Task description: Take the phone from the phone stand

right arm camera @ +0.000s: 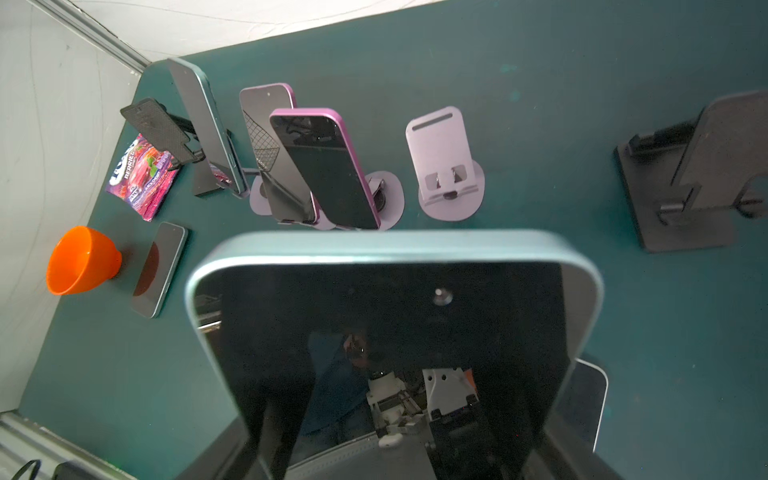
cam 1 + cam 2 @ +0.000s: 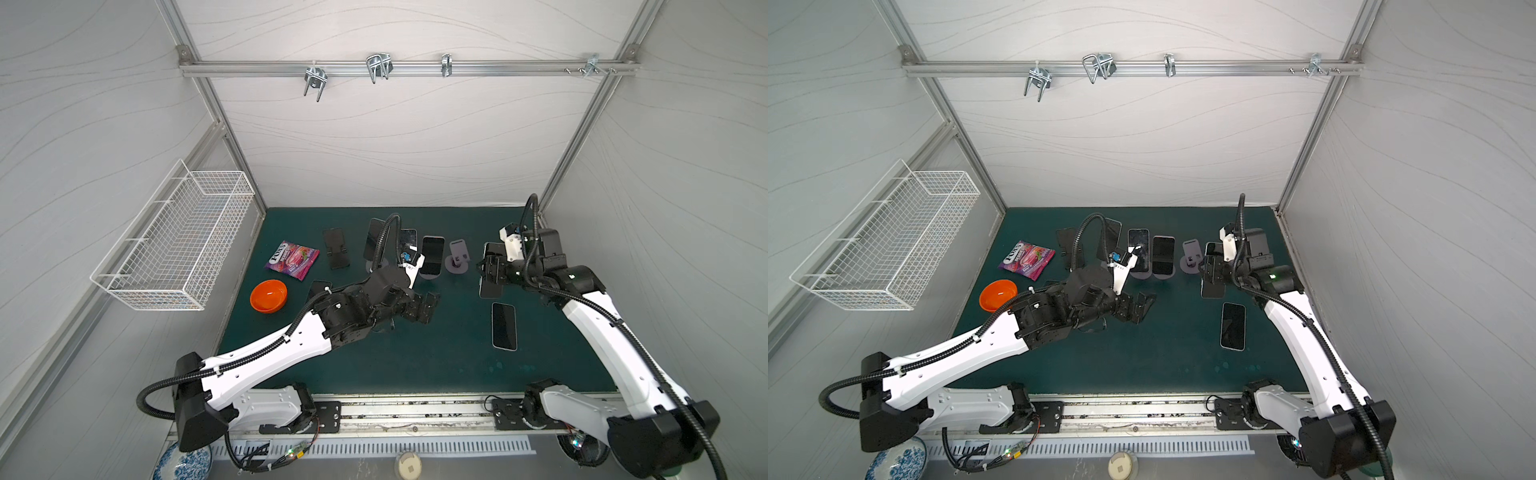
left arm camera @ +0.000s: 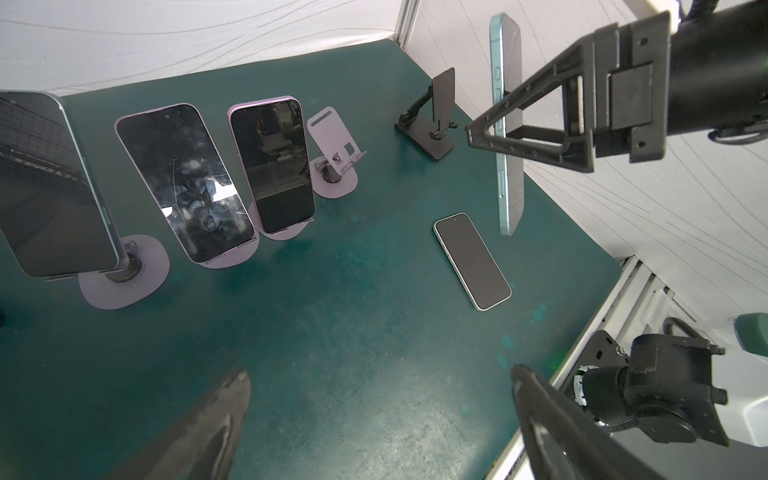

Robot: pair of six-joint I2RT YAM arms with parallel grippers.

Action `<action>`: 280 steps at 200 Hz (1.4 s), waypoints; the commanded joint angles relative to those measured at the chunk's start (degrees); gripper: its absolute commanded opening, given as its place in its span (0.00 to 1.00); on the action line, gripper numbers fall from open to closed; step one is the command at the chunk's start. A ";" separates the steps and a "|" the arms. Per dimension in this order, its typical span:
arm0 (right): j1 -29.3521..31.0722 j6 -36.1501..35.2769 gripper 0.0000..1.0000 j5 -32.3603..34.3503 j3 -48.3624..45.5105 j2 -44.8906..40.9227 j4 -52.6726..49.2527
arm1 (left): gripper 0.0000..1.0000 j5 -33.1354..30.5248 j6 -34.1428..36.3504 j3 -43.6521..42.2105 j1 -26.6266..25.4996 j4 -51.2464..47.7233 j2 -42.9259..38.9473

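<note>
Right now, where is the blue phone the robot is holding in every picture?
Top view: the teal phone is right of centre, held by the right gripper.
Top view: teal phone, right of centre too.
Left wrist: teal phone, upper right, upright and edge-on.
Right wrist: teal phone fills the lower middle, screen towards the camera.
Shared landmark: the empty lilac phone stand, visible in all four views.

White panel walls [image 2: 395,145] with faint grey wavy lines close in 3 sides. A horizontal aluminium rail [image 2: 415,66] across the back wall carries 4 metal hooks [image 2: 316,81] (silvery, unevenly spaced). A white wire basket [image 2: 174,245] hangs on the left wall, beside the evenly lit dark green counter [image 2: 415,365].
</note>
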 commanded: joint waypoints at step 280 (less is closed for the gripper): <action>8.24 15.81 0.00 5.08 -10.92 -2.30 -8.59 | 0.99 0.69 -1.74 -1.59 -2.36 -0.90 0.83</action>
